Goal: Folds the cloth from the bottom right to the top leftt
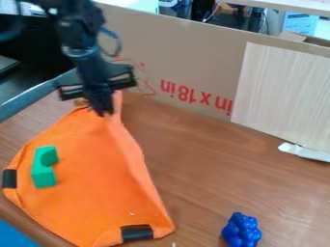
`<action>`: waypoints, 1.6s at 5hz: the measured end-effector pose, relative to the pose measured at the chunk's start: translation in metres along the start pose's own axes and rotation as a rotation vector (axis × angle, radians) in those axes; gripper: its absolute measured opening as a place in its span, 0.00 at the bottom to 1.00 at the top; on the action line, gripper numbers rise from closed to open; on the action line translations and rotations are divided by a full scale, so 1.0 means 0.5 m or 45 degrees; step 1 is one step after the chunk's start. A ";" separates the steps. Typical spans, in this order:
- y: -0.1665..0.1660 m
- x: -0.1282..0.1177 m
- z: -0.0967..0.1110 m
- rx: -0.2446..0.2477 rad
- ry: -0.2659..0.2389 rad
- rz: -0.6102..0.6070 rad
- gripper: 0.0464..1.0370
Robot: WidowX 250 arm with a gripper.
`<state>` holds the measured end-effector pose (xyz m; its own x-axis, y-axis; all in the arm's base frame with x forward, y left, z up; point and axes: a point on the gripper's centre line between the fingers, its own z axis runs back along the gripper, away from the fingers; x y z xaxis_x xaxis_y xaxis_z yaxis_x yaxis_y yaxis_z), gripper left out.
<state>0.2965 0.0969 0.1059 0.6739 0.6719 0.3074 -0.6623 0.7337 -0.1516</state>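
The black gripper [102, 110] hangs at the upper left, over the far end of the orange cloth [90, 169]. It is shut on the cloth's far corner, and a strip of fabric stands up along the right side of the fingers. From there a raised fold runs down the cloth's right edge. The rest of the cloth lies spread on the table toward the near left, with dark patches at its left and near corners. A green notched block [44, 167] rests on the cloth's left part.
On the brown table [206, 169], a blue knobbly object [241, 230] sits near the front edge, right of the cloth. A cardboard wall [180, 62] runs along the back, with a pale wood-grain panel [283, 91] at right. A white scrap [304, 152] lies by the panel's foot.
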 end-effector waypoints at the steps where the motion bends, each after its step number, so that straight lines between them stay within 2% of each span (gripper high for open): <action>1: 0.061 -0.028 0.013 -0.008 0.021 -0.052 0.01; 2: 0.129 -0.041 0.028 0.018 0.005 -0.080 0.01; 3: 0.196 -0.035 0.033 0.020 0.024 -0.015 0.01; 5: 0.290 -0.031 -0.007 0.109 0.060 -0.002 0.03; 6: 0.311 -0.015 -0.013 0.135 0.052 0.022 0.19; 7: 0.313 -0.009 -0.003 0.147 0.077 0.024 0.45; 8: 0.310 -0.002 0.017 0.143 0.174 0.029 0.76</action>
<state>0.1903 0.2089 0.0900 0.6915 0.7012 0.1734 -0.7051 0.7074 -0.0484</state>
